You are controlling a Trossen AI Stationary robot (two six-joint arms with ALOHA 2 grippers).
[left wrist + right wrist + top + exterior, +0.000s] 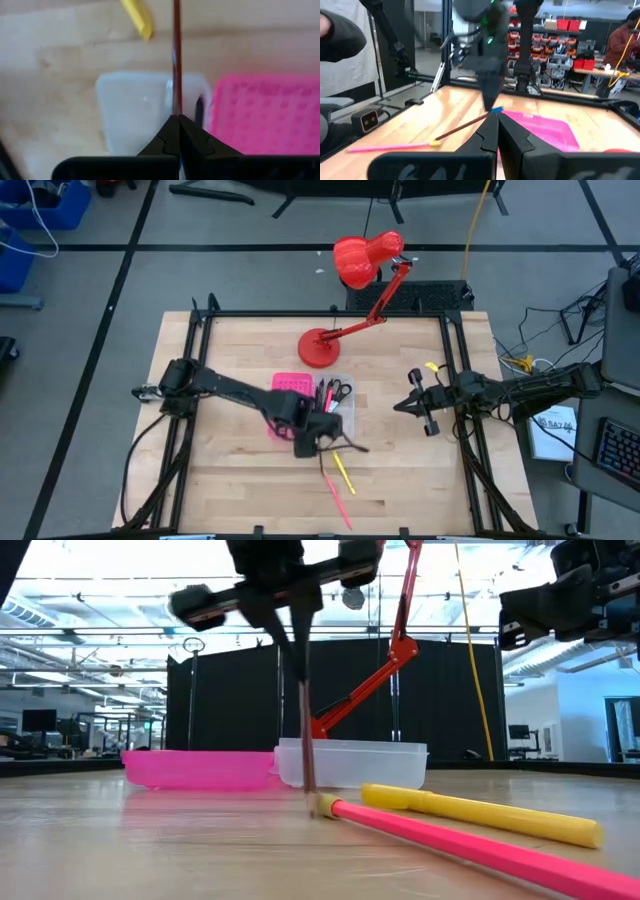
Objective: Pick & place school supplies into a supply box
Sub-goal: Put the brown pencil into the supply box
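Pencil (306,740), dark and thin, hangs clamped in the left pincer (318,438), tip low over the surface (240,480) beside the pink pen (480,848) and yellow pen (480,815); probably held near one end so it can swing over the supply box (300,395). Box sits mid-surface, just beside the pincer, with scissors (341,391) and pens already in its clear half. Red desk lamp (355,290) stands behind it. Left pincer fingers (165,137) pressed together on the pencil. Right pincer (405,406) waits aside, fingers together, empty.

Red lamp (365,290) behind box (312,402).
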